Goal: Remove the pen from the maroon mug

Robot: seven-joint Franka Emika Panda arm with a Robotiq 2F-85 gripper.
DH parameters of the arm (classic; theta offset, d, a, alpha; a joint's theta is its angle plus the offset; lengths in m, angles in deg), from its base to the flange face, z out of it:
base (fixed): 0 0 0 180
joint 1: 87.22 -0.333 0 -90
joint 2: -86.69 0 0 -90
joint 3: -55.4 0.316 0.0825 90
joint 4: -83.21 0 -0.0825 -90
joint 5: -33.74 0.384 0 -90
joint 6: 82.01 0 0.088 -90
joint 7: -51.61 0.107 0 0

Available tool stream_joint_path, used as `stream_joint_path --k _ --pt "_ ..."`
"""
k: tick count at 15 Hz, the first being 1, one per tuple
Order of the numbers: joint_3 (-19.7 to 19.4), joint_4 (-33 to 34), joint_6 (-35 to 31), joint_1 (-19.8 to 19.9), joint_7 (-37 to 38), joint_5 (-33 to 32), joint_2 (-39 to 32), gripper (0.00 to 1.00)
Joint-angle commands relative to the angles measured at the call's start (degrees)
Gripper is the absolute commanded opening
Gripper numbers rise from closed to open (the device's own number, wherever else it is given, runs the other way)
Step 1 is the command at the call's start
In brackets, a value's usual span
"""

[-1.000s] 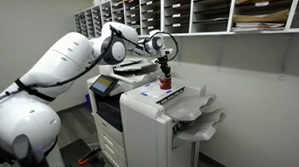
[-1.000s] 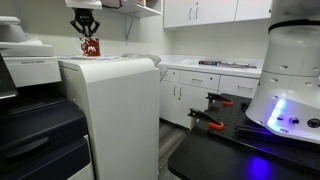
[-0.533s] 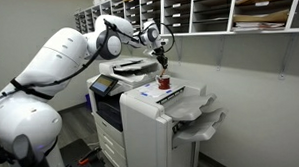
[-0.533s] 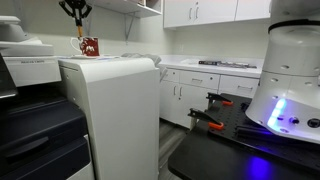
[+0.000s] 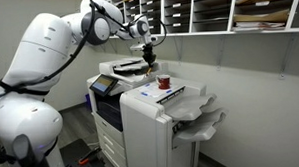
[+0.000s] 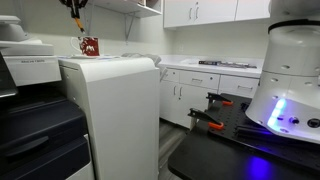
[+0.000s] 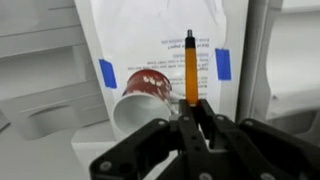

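Note:
The maroon mug point(image 5: 165, 83) stands on top of the white printer cabinet point(image 5: 151, 113); it also shows in an exterior view point(image 6: 90, 46) and in the wrist view point(image 7: 140, 92), where its white inside faces the camera. My gripper point(image 7: 192, 112) is shut on an orange pen point(image 7: 190, 68) with a black tip, held at a slight slant well above the mug and clear of it. In an exterior view the gripper point(image 5: 149, 55) hangs above and to the left of the mug. In an exterior view only the fingertips point(image 6: 75, 8) show at the top edge.
A sheet of paper with blue tape tabs point(image 7: 160, 40) lies under the mug. A copier point(image 5: 115, 85) stands beside the cabinet. Wall mail slots point(image 5: 197, 10) run above. A counter with cabinets point(image 6: 210, 85) and my own base point(image 6: 290, 90) stand to the side.
My gripper has risen from the mug and moved away with the pen, lifting it fully out of the mug. The mug has stayed in place.

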State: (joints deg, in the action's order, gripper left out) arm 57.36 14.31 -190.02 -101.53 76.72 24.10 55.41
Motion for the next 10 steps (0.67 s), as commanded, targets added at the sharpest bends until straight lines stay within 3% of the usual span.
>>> stream_joint_path --k 1,5,10 --pt "1.8 -13.3 -1.0 2.1 -9.4 1.0 5.3 0.04" --pt "1.8 -20.7 1.7 2.9 -20.1 -0.9 5.9 0.04" --pt "2.3 -22.6 7.4 2.5 -32.2 -6.1 6.1 0.04"
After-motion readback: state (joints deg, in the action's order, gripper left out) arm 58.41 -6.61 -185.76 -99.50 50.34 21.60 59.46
